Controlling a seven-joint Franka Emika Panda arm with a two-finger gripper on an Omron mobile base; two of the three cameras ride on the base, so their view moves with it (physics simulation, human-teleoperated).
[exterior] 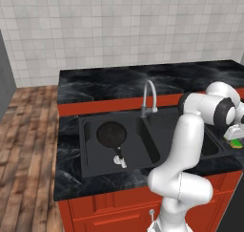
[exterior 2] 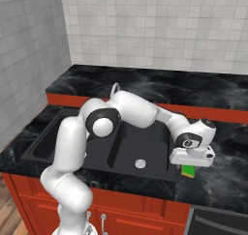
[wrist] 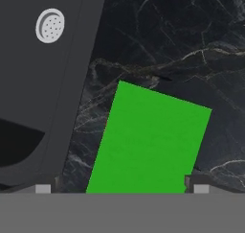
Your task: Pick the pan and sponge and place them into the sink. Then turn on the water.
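The black pan (exterior: 111, 133) lies flat in the larger left basin of the black sink (exterior: 88, 147), its handle pointing toward the front. On the dark marble counter just right of the sink (exterior 2: 145, 149) rests the sponge (exterior 2: 188, 171) (exterior: 236, 143), green face up. My gripper (exterior 2: 190, 165) (exterior: 236, 139) hangs directly over it, pointing down and open. In the hand view the sponge (wrist: 148, 141) fills the space between my two fingertips (wrist: 44, 188), and the gripper (wrist: 122, 188) is not closed on it. The silver faucet (exterior: 149, 97) stands behind the sink; no water runs.
The right basin's silver drain (exterior 2: 140, 164) (wrist: 50, 26) sits close to the sponge's left. My own arm arches over the sink divider. A tiled wall (exterior: 124, 26) backs the counter, and the counter's front edge is near the sponge.
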